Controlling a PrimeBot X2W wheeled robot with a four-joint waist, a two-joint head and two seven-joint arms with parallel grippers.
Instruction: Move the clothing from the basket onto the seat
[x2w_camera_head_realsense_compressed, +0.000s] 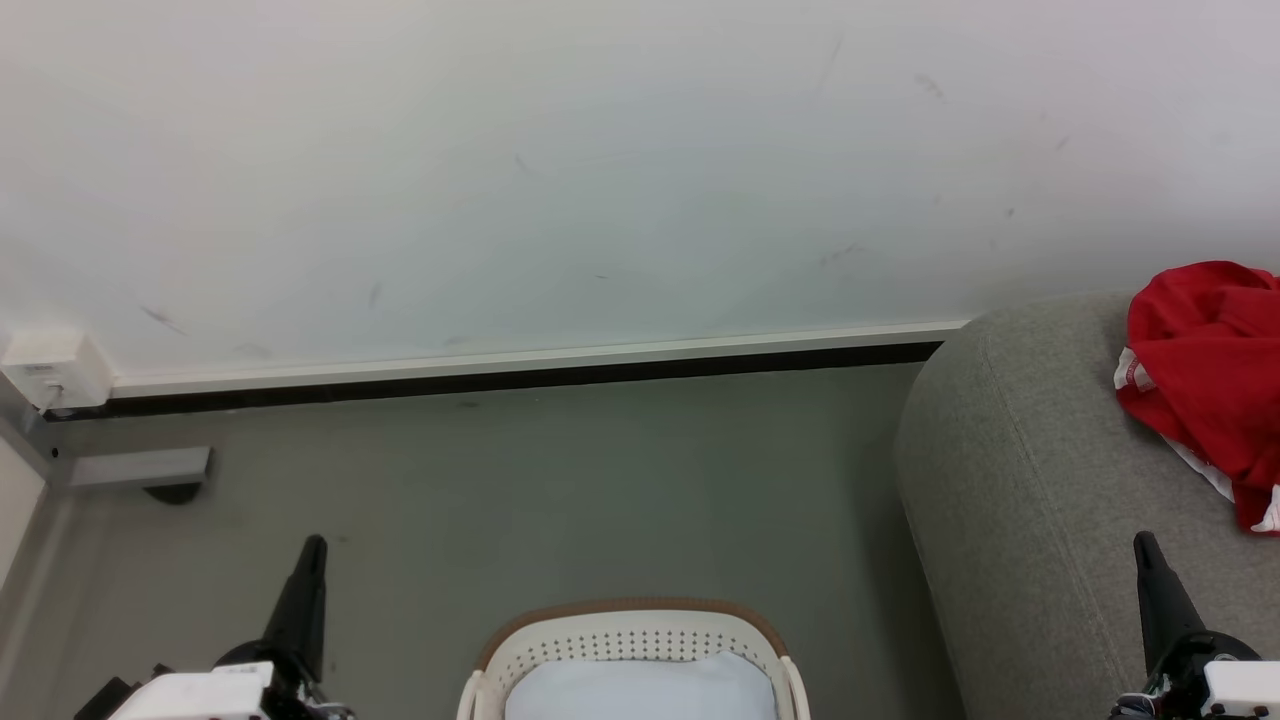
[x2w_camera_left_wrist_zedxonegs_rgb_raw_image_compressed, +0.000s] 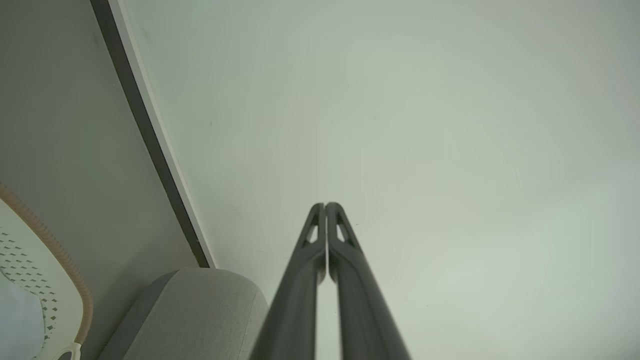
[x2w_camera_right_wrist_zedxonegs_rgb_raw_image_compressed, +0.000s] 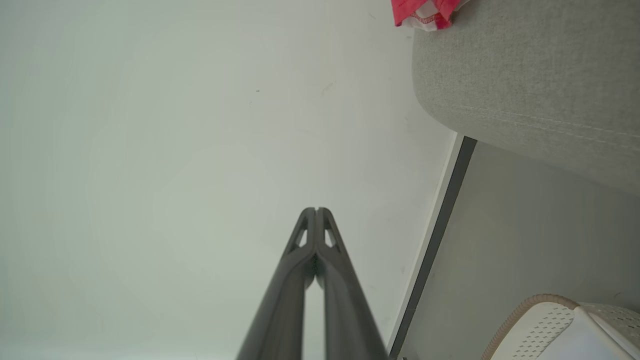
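Note:
Red clothing (x2w_camera_head_realsense_compressed: 1210, 375) with white trim lies bunched on the grey seat (x2w_camera_head_realsense_compressed: 1020, 500) at the right; a corner of the clothing (x2w_camera_right_wrist_zedxonegs_rgb_raw_image_compressed: 425, 12) shows on the seat (x2w_camera_right_wrist_zedxonegs_rgb_raw_image_compressed: 530, 85) in the right wrist view. The white perforated basket (x2w_camera_head_realsense_compressed: 630, 640) with a brown rim stands on the floor at bottom centre, a plain white cloth lining (x2w_camera_head_realsense_compressed: 640, 690) inside it. My left gripper (x2w_camera_head_realsense_compressed: 313, 545) is shut and empty, left of the basket. My right gripper (x2w_camera_head_realsense_compressed: 1143, 540) is shut and empty over the seat's front. Both point at the wall: left gripper (x2w_camera_left_wrist_zedxonegs_rgb_raw_image_compressed: 325, 205), right gripper (x2w_camera_right_wrist_zedxonegs_rgb_raw_image_compressed: 316, 210).
A white wall (x2w_camera_head_realsense_compressed: 600, 170) with a dark skirting strip (x2w_camera_head_realsense_compressed: 500, 380) runs behind the grey floor (x2w_camera_head_realsense_compressed: 560, 490). A white box (x2w_camera_head_realsense_compressed: 55, 370) sits at the left wall corner, a grey bracket (x2w_camera_head_realsense_compressed: 140, 468) below it. The basket rim (x2w_camera_left_wrist_zedxonegs_rgb_raw_image_compressed: 60, 260) and seat end (x2w_camera_left_wrist_zedxonegs_rgb_raw_image_compressed: 200, 310) appear in the left wrist view.

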